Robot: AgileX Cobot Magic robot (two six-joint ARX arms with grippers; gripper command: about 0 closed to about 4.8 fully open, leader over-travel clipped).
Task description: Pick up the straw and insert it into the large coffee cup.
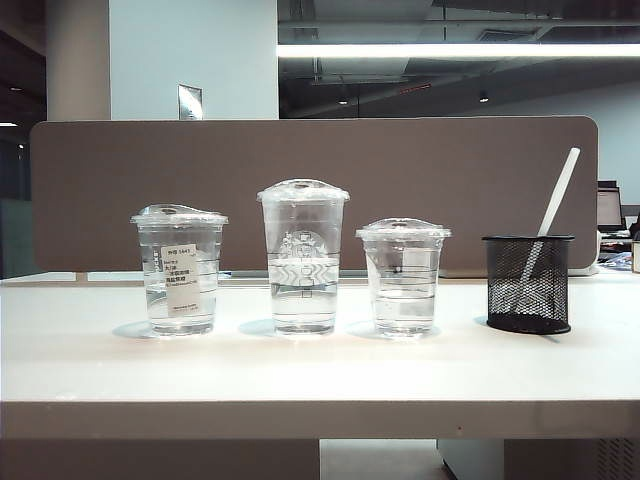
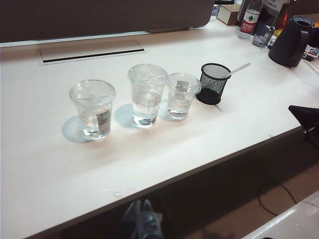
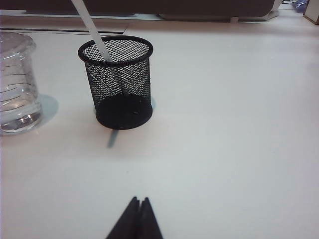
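Note:
The white straw [image 1: 556,195] leans in a black mesh holder [image 1: 528,283] at the right of the table, and its top stands well above the rim. The large coffee cup [image 1: 303,260], domed lid on and partly filled with water, is the middle one of three clear cups. In the left wrist view the straw [image 2: 239,68] and large cup [image 2: 146,94] lie far off. My left gripper [image 2: 141,204] is shut and empty, high in front of the table's near edge. My right gripper [image 3: 139,199] is shut and empty over bare table, short of the holder [image 3: 119,82] and straw [image 3: 94,37].
A shorter cup with a white label [image 1: 180,270] stands left of the large cup, and the shortest cup [image 1: 403,275] stands between it and the holder. A brown partition [image 1: 310,190] backs the table. A black kettle [image 2: 294,40], bottles and a box sit at the far right corner.

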